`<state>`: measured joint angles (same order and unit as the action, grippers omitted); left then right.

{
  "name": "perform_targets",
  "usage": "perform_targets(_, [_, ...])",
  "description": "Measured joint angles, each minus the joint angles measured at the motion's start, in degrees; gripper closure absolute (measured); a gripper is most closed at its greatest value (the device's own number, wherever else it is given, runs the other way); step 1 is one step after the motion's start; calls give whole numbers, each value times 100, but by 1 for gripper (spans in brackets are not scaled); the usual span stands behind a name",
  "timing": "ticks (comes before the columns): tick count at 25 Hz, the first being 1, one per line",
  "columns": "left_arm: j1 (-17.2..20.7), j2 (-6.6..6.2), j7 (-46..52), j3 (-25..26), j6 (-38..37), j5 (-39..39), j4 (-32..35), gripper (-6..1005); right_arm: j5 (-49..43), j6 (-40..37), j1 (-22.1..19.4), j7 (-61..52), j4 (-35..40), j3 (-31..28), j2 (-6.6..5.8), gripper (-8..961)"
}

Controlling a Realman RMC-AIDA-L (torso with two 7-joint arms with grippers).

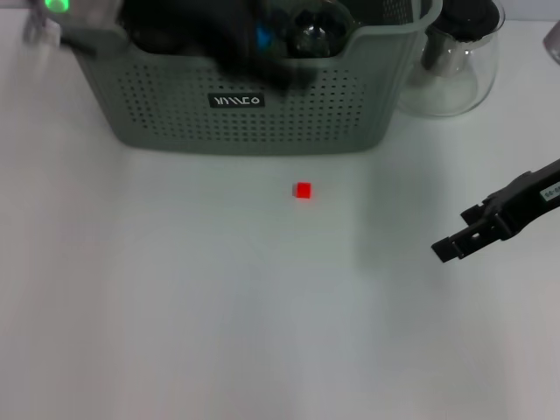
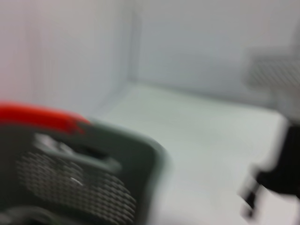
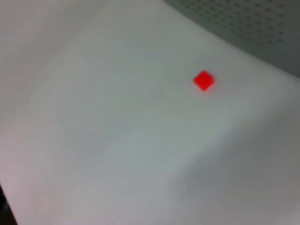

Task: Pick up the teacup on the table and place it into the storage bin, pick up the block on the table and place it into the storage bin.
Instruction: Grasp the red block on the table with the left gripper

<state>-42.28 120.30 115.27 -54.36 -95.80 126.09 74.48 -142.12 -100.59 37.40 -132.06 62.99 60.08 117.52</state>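
The storage bin (image 1: 254,122), a grey-green perforated basket with a black label, stands at the back of the white table. My left arm is a dark blur over the bin's opening, and its gripper (image 1: 249,48) is at the front rim. A round clear glass thing (image 1: 319,31), apparently the teacup, lies in the bin beside it. The small red block (image 1: 303,190) sits on the table just in front of the bin and also shows in the right wrist view (image 3: 203,80). My right gripper (image 1: 448,248) hovers above the table to the block's right, well apart from it.
A clear glass pitcher (image 1: 459,57) with a dark lid stands right of the bin at the back. The bin's wall (image 3: 253,23) fills a corner of the right wrist view. The left wrist view is a blur of bin rim (image 2: 117,154) and table.
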Motion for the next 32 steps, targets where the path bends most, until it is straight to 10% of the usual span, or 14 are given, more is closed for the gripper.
perform_targets(9, [372, 381, -128, -1657, 129, 996, -79, 211, 0, 40, -64, 39, -115, -252, -153, 25])
perform_targets(17, [-207, 394, -1051, -2359, 1910, 1025, -1872, 212, 0, 127, -68, 76, -293, -290, -160, 26])
perform_targets(32, [-741, 384, -1273, -2782, 3367, 1066, -3094, 225, 0, 226, -96, 131, -422, -296, -161, 25])
